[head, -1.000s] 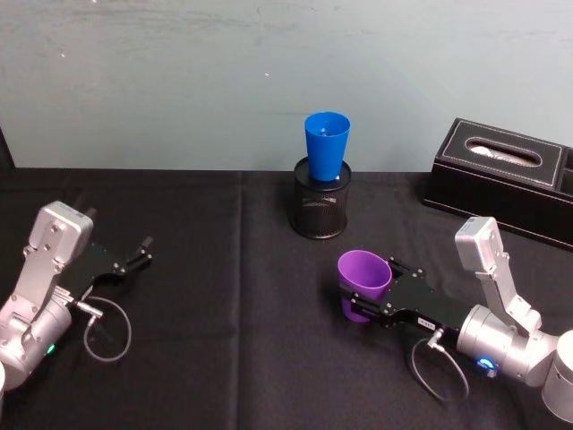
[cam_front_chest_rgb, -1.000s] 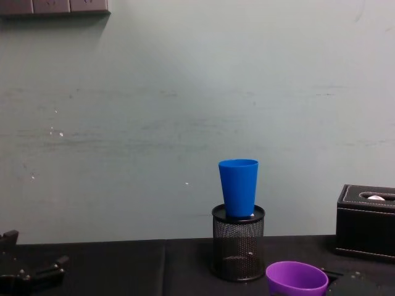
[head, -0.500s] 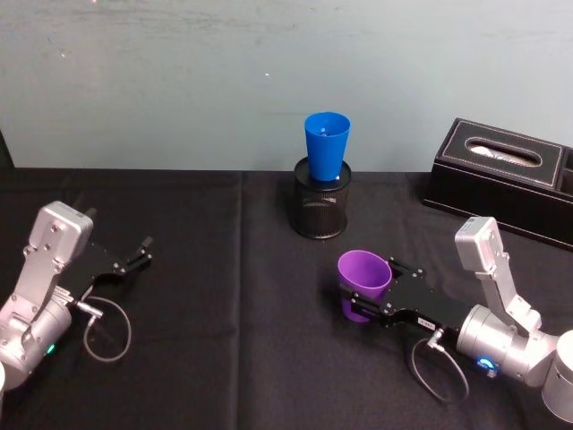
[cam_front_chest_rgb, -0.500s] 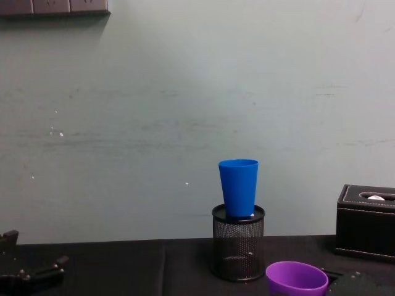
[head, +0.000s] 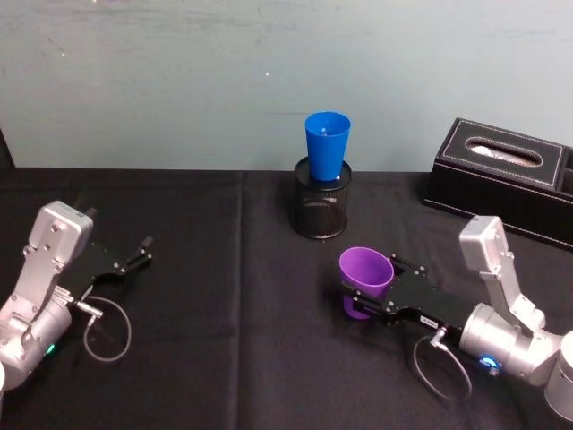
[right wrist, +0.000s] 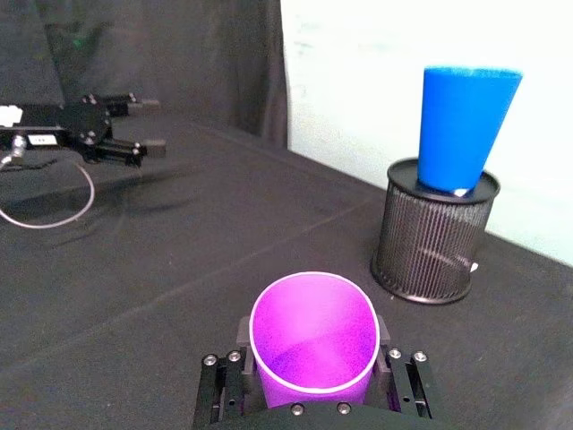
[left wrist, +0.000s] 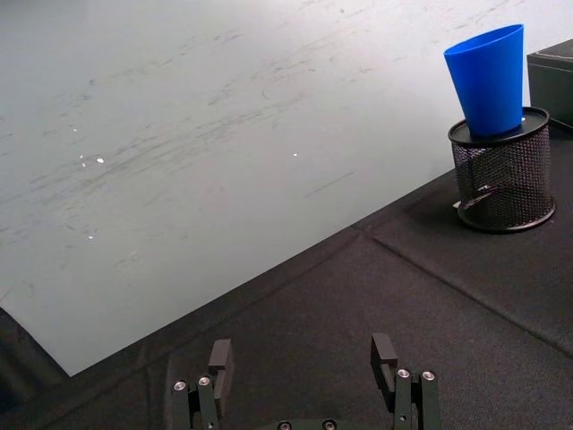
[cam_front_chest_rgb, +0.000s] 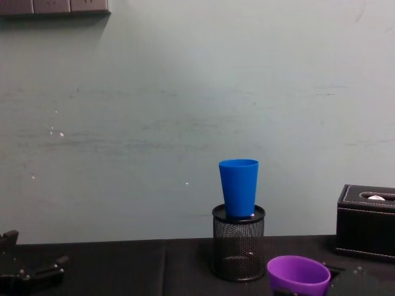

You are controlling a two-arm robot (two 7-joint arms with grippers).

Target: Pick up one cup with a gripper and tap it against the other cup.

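Grip first: the right gripper (head: 369,288) is closed on the purple cup (head: 365,273), one black finger on each side of the upper wall, low over the black cloth (head: 224,358). I cannot tell whether the base has cleared the cloth. The cup stands mouth up with its long axis vertical. It is a smooth, plain plastic taper, thin-walled, so I judge it light and slightly springy under the fingers.

Beyond the claw, farther from the robot and off to one side of the line the fingers point along, stands the blue cup (head: 326,143). It is well apart from the purple one and sits higher. It is also smooth plastic but narrower and taller, and its small base is resting on the closed top of a black mesh pen holder (head: 320,210), with all of its body above the rim. The tap therefore calls for a lift as well as a reach forward. As the blue cup sits loosely on the holder, a hard knock could tip it.

The right arm is much the nearer to it. The left gripper (head: 139,251) lies idle far across the cloth, its fingers spread.

Farther out from the claw sits a dark tissue box (head: 506,175), against a pale scuffed wall (head: 179,81).
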